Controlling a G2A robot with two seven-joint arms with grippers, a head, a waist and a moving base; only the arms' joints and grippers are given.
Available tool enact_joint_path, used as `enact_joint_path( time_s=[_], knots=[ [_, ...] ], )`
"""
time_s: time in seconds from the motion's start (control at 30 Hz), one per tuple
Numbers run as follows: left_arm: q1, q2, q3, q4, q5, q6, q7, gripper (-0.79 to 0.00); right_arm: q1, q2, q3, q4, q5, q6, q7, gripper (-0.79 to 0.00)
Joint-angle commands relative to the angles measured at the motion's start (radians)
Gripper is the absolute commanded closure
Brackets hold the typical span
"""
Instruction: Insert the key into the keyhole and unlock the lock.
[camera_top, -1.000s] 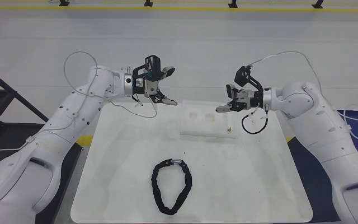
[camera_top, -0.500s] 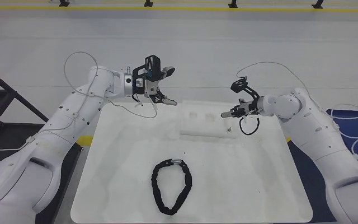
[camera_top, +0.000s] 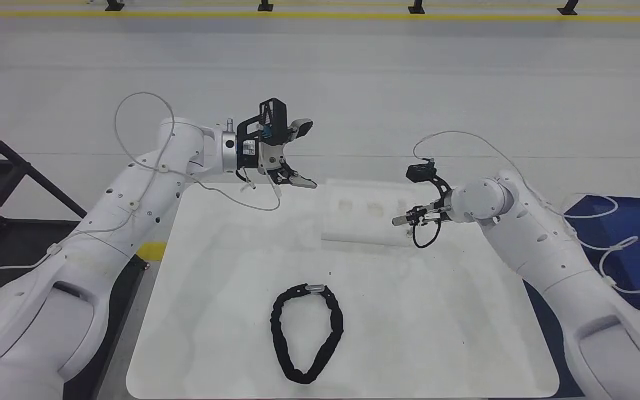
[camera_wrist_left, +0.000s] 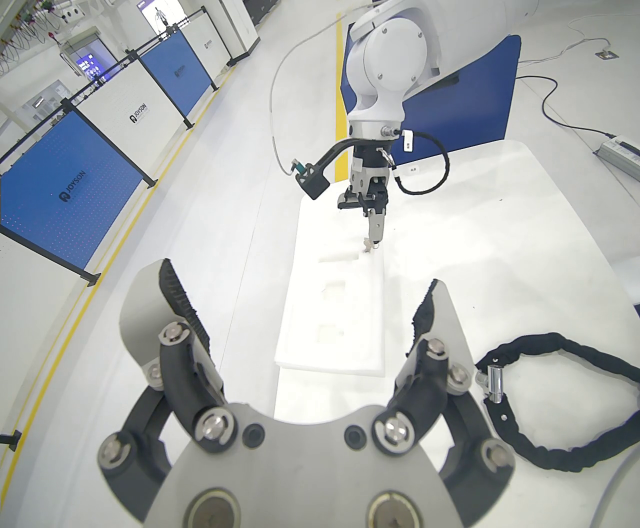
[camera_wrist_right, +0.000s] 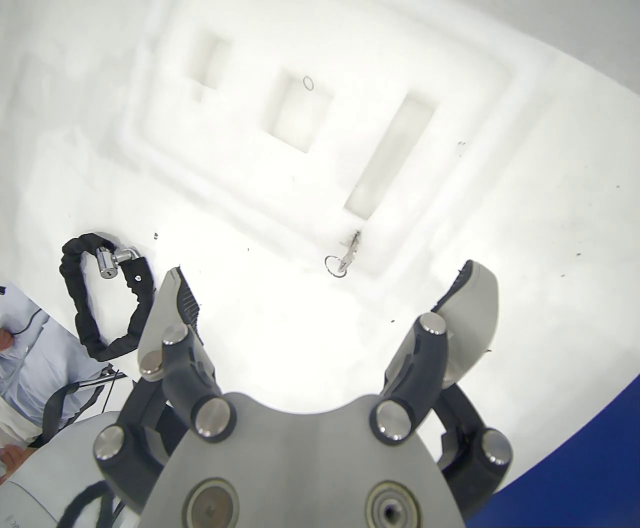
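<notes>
Silver key (camera_wrist_right: 348, 255) w/ ring lies on foam block (camera_top: 360, 225) edge; R jaws wide open, empty, just above it. Chain lock (camera_top: 306, 330) on counter (camera_top: 450, 330), well apart. L jaws wide too, above counter's far edge.

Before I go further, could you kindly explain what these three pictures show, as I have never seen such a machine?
It is a robot with two arms, each ending in a two-fingered gripper. One picture looks down from above the arms; the other two come from cameras on the wrists. On the white table lie a black chain lock and a white foam block, with a small key on a ring on the block. The left gripper is open above the table's far edge; the right gripper hovers open above the key. Neither holds anything.
</notes>
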Motion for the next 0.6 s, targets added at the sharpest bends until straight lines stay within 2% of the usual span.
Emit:
enact_joint_path(
  time_s=[0.0, 0.57],
  knots=[
    [0.000, 0.000, 0.000, 0.000, 0.000, 0.000, 0.000, -0.785, 0.001, -0.007, -0.001, 0.019, 0.017, -0.014, 0.006, -0.785],
    [0.000, 0.000, 0.000, 0.000, 0.000, 0.000, 0.000, -0.785, -0.007, -0.007, -0.002, 0.012, 0.006, -0.008, -0.009, -0.785]
  ],
)
